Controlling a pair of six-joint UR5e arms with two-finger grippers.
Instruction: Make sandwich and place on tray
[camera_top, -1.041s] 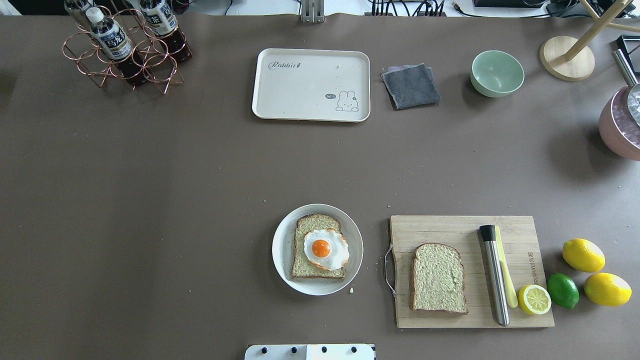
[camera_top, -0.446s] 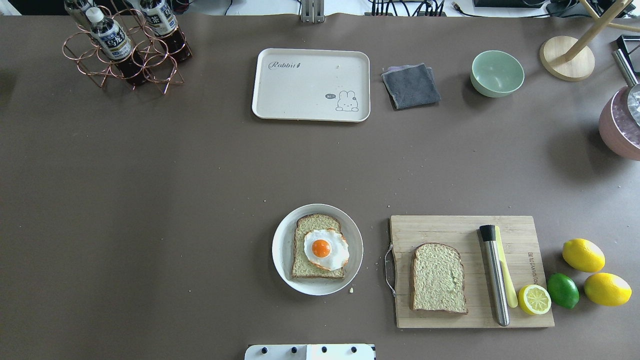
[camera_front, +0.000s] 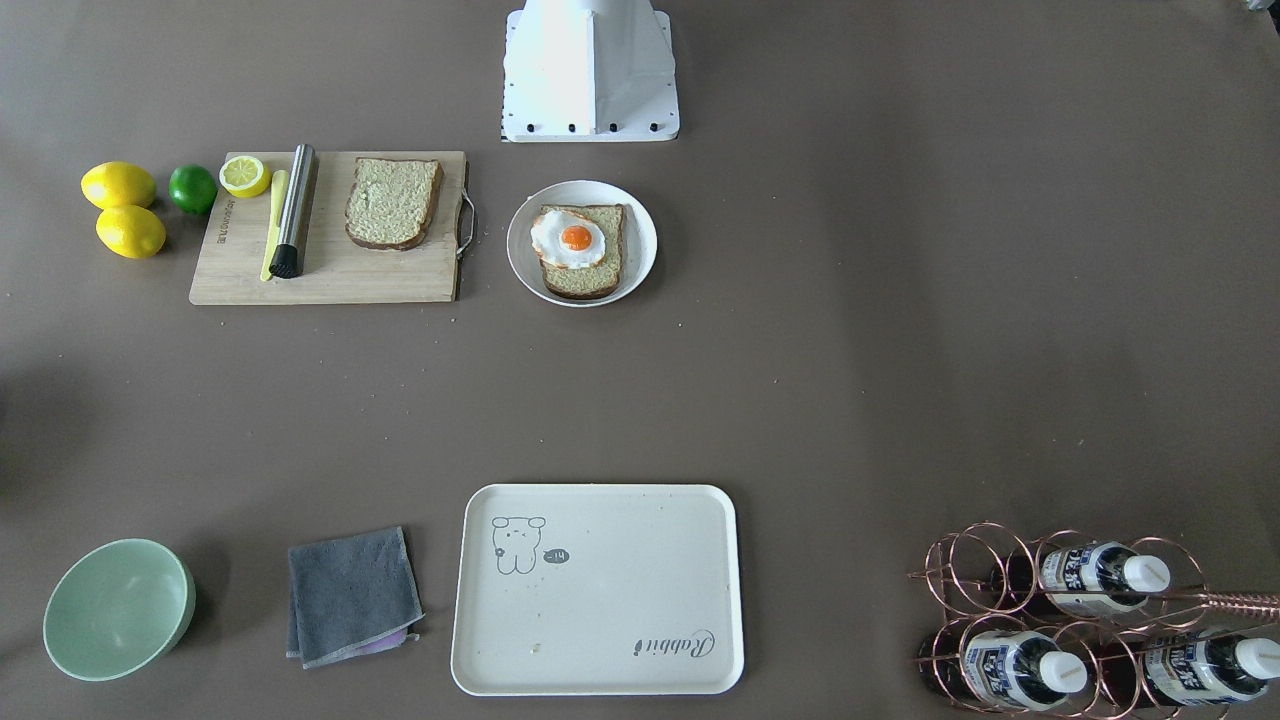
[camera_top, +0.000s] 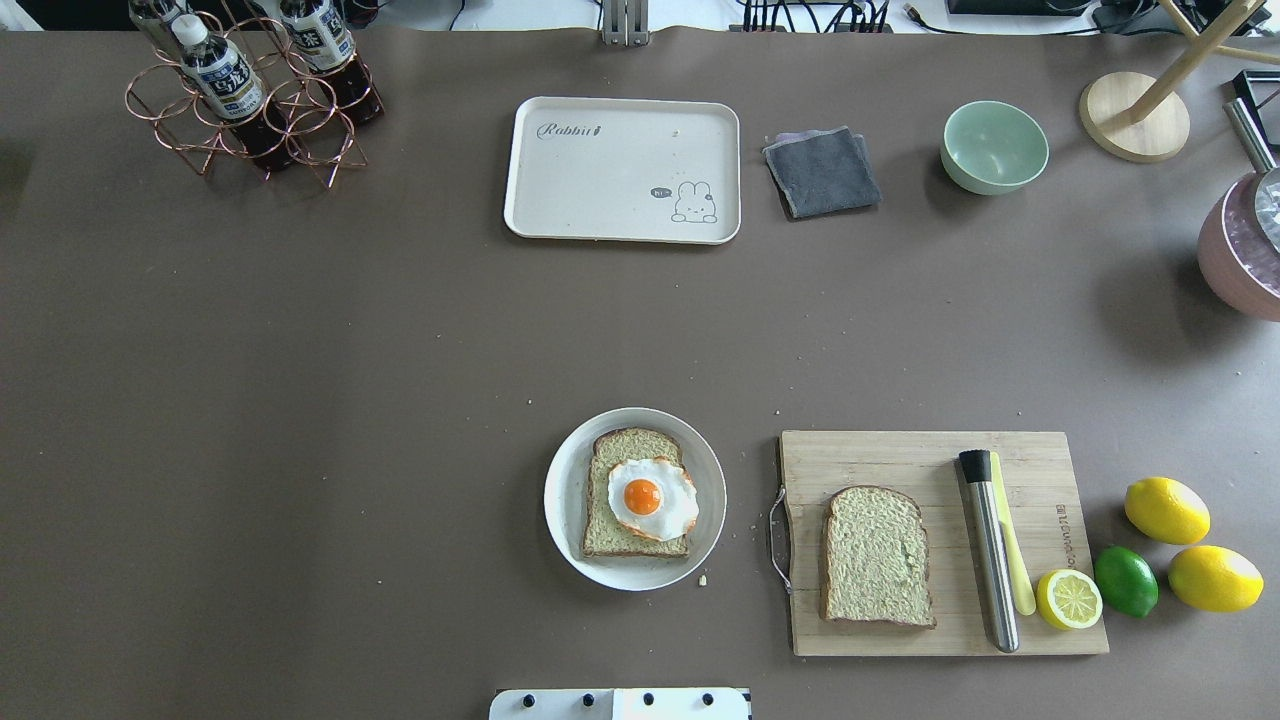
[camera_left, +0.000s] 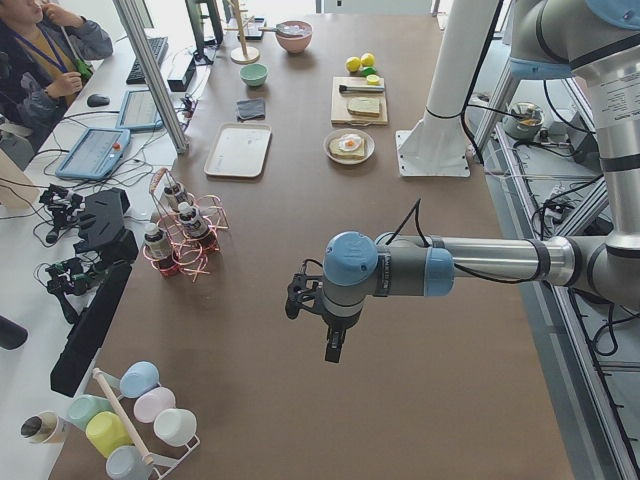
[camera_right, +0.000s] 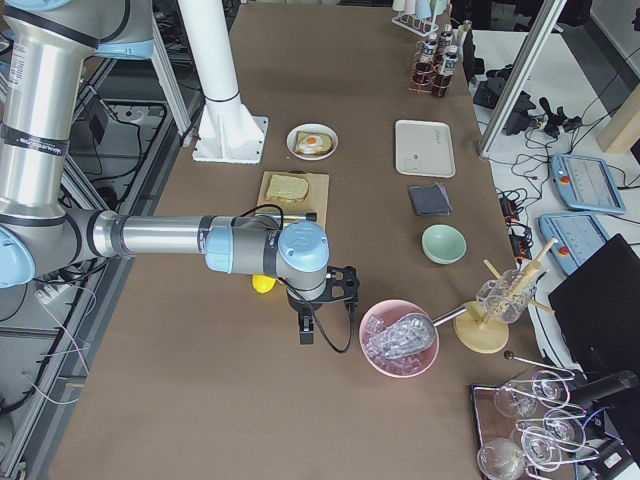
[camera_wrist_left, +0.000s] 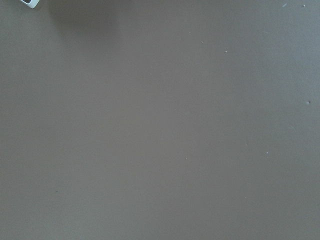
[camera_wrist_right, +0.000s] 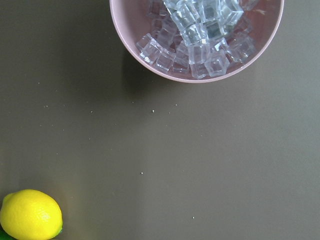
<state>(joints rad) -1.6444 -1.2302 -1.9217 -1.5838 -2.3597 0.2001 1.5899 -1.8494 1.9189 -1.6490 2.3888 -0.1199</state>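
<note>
One slice of wholegrain bread (camera_top: 606, 530) lies on a round white plate (camera_top: 560, 500) with a fried egg (camera_top: 650, 497) on top. A second slice (camera_top: 876, 556) lies apart on the wooden cutting board (camera_top: 900, 460). The cream tray (camera_top: 600, 180) sits bare at the far side of the table. My left gripper (camera_left: 333, 352) shows only in the exterior left view, far off to the left of the plate over bare table. My right gripper (camera_right: 305, 333) shows only in the exterior right view, next to the pink bowl. I cannot tell whether either is open or shut.
A steel muddler (camera_top: 990, 550), a yellow tool and a half lemon (camera_top: 1068, 599) lie on the board. Two lemons (camera_top: 1166, 510) and a lime (camera_top: 1125, 581) lie to its right. A grey cloth (camera_top: 822, 172), green bowl (camera_top: 994, 147), bottle rack (camera_top: 255, 95) and pink ice bowl (camera_wrist_right: 200, 35) stand around.
</note>
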